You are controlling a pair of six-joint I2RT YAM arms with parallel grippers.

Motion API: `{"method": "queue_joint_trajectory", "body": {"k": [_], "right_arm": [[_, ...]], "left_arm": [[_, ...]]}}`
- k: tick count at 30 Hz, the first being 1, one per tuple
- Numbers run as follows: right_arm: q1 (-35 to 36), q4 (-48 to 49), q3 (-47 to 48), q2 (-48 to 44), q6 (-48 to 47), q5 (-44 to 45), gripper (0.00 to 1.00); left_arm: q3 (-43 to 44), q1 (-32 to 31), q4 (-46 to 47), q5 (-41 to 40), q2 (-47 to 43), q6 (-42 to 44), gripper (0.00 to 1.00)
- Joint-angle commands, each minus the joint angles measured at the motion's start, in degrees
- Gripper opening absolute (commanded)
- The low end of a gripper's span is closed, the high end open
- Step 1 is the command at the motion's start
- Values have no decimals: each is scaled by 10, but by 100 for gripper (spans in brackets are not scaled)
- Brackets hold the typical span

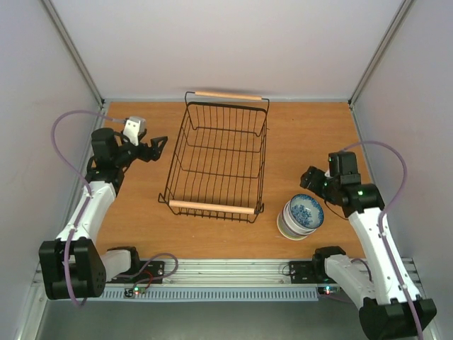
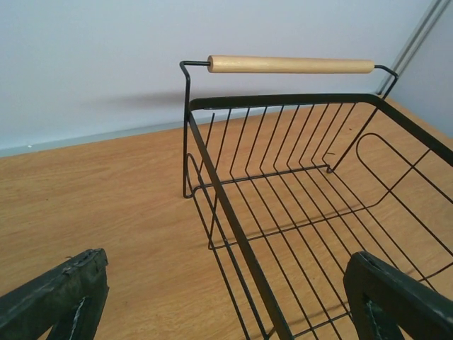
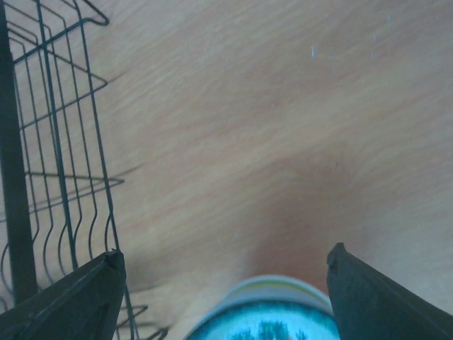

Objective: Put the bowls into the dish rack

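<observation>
The bowls stand in one stack [image 1: 300, 218] at the front right of the table, a white bowl with blue pattern [image 1: 306, 210] on top; the lower ones show only as rims. The black wire dish rack [image 1: 221, 157] with two wooden handles stands empty in the middle. My right gripper [image 1: 309, 178] is open and empty, just behind the stack; the top bowl's rim [image 3: 272, 312] shows between its fingers in the right wrist view. My left gripper [image 1: 157, 147] is open and empty, left of the rack, whose left rim [image 2: 233, 219] shows between its fingers in the left wrist view.
The wooden table [image 1: 141, 219] is walled by white panels at the back and sides. An aluminium rail [image 1: 226, 269] with the arm bases runs along the near edge. The rack's far handle [image 2: 290, 64] rises above its rim.
</observation>
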Motion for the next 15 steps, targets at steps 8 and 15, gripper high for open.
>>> {"method": "queue_joint_trajectory", "body": {"k": [8, 15], "right_arm": [[2, -119, -55, -109, 65, -35, 71], [10, -133, -69, -105, 102, -13, 66]], "left_arm": [[26, 1, -6, 72, 24, 3, 91], [31, 1, -11, 83, 27, -3, 90]]}}
